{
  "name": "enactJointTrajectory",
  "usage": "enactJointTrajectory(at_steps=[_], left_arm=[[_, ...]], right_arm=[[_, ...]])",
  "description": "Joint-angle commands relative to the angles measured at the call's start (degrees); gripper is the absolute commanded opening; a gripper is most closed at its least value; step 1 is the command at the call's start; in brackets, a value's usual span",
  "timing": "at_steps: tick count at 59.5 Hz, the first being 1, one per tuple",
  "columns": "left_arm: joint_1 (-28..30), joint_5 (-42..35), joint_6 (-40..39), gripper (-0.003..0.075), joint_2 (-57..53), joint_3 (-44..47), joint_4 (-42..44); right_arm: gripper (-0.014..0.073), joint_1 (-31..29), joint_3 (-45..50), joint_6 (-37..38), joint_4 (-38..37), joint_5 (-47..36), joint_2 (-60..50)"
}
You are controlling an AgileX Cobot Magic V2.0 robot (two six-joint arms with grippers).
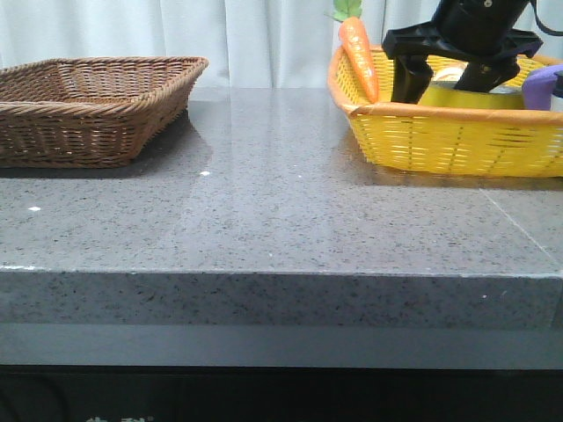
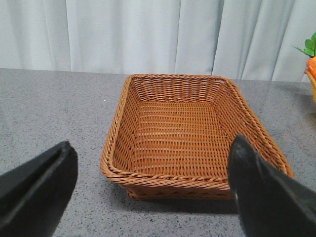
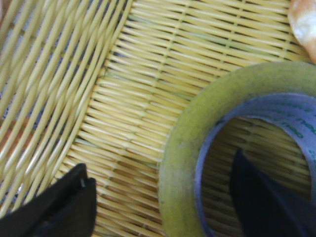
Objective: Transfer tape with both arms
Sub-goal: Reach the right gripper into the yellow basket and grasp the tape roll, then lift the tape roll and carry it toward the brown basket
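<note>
The tape (image 3: 180, 143), a yellow roll with a white core and green lettering, lies flat in the yellow basket (image 3: 123, 98). It also shows in the front view (image 1: 464, 95) at the far right. My right gripper (image 3: 163, 202) is open and straddles the roll's wall, with one finger outside it and the other inside the core. In the front view the right gripper (image 1: 442, 83) reaches down into the yellow basket (image 1: 440, 141). My left gripper (image 2: 153, 192) is open and empty, well back from the brown wicker basket (image 2: 163, 178). The left arm is out of the front view.
The brown wicker basket (image 1: 88, 119) stands empty at the table's far left. A toy carrot (image 1: 359, 57) leans in the yellow basket's left corner and a purple object (image 1: 544, 86) lies at its right. A pale bread-like item (image 3: 303, 24) lies near the tape.
</note>
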Motion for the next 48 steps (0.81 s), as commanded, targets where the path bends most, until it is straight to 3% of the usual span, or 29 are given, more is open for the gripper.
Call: enactJointTrajectory(at_steps=[1, 8, 19, 25, 48], left_arm=[[0.08, -4.73, -0.24, 0.0598, 0.50, -2.03, 0.16], [0.08, -4.73, -0.24, 0.0598, 0.50, -2.03, 0.16], [0.08, -4.73, -0.24, 0.0598, 0.50, -2.03, 0.16], [0.08, -4.73, -0.24, 0.0598, 0.50, -2.03, 0.16], [0.08, -4.73, -0.24, 0.0598, 0.50, -2.03, 0.16]], right_arm=[[0.0437, -0.19, -1.94, 0.06, 0.28, -3.27, -2.97], [0.0238, -0.19, -1.94, 0.00, 0.28, -3.97, -2.97], [0.0034, -0.19, -1.94, -0.36, 0.28, -4.49, -3.09], [-0.0007, -0.19, -1.94, -1.51, 0.28, -4.55, -3.92], [-0.0007, 0.07, -1.94, -1.56, 0.34, -4.86, -15.06]])
